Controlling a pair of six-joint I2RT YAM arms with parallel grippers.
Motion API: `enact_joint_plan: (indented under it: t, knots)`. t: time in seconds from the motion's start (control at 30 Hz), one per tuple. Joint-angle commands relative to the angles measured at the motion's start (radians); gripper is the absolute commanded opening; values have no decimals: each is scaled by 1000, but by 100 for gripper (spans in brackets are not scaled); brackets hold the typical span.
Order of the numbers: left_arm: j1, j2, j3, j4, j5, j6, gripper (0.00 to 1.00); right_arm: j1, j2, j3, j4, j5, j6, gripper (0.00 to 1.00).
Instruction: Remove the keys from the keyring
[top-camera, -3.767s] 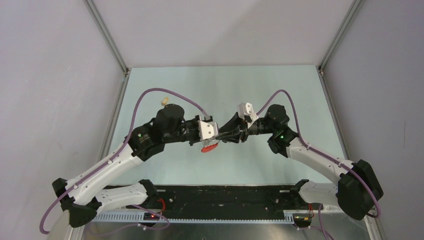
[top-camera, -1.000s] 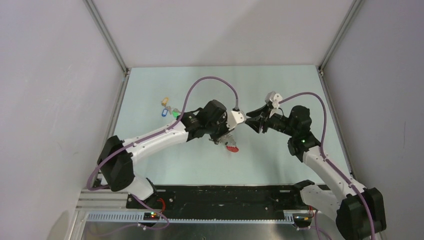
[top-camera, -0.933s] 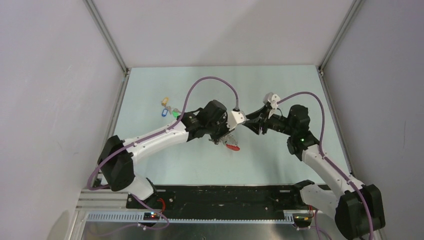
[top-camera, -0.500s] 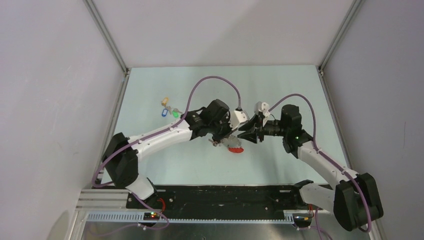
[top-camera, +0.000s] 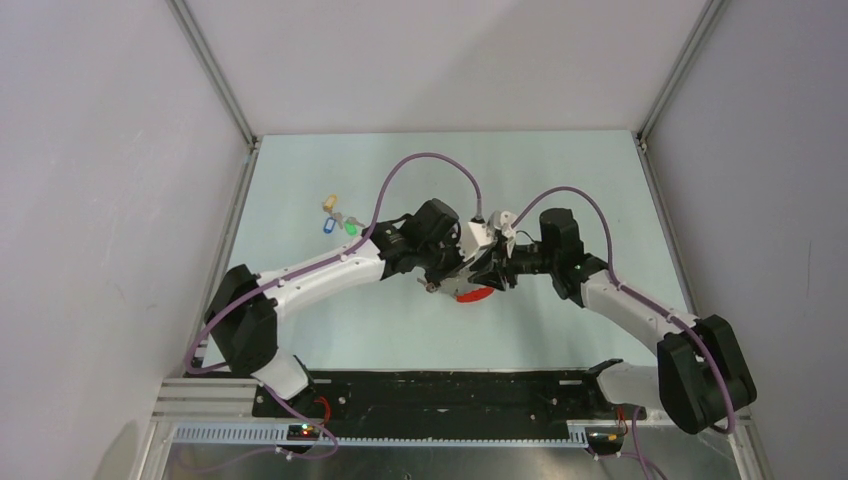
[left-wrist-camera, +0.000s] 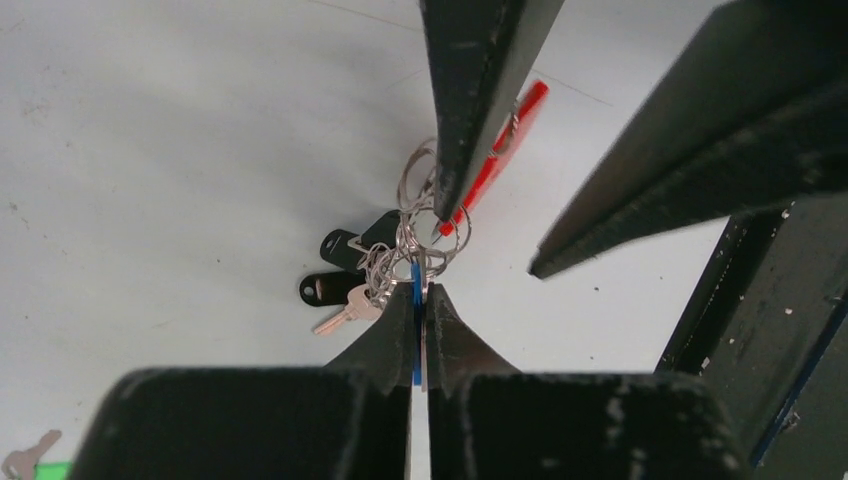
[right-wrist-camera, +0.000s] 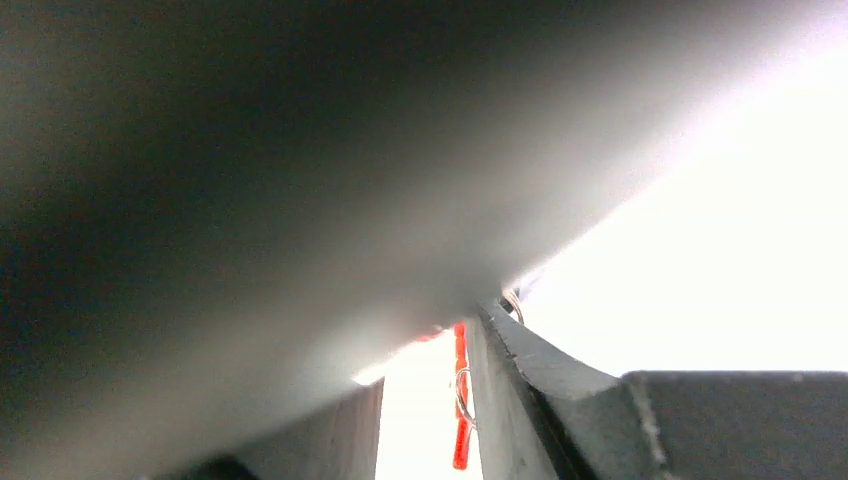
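1. Gripper check: the left gripper (left-wrist-camera: 420, 300) is pinched tight on a thin blue tag of the keys (left-wrist-camera: 330, 290), whose black tags and one silver key hang bunched just below it over the counter (top-camera: 560, 180).
2. The right gripper (left-wrist-camera: 488, 243) comes in from opposite, partly open and holding nothing, one fingertip at the keyring (left-wrist-camera: 458, 232).
3. The red strap (left-wrist-camera: 492, 165) trails off behind that finger.
4. Well away to the left sits a small tagged cluster (top-camera: 335, 215).
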Motion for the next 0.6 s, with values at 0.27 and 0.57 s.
enact_joint_plan:
  t: [0.27,0.57]
  knots:
    - [-6,-63,38,42,9,-4,0,-5,54,55,-60,88,-45,40]
    - [-9,-79,33,42,32,7,0,-33,40,54,-31,125,-23,47]
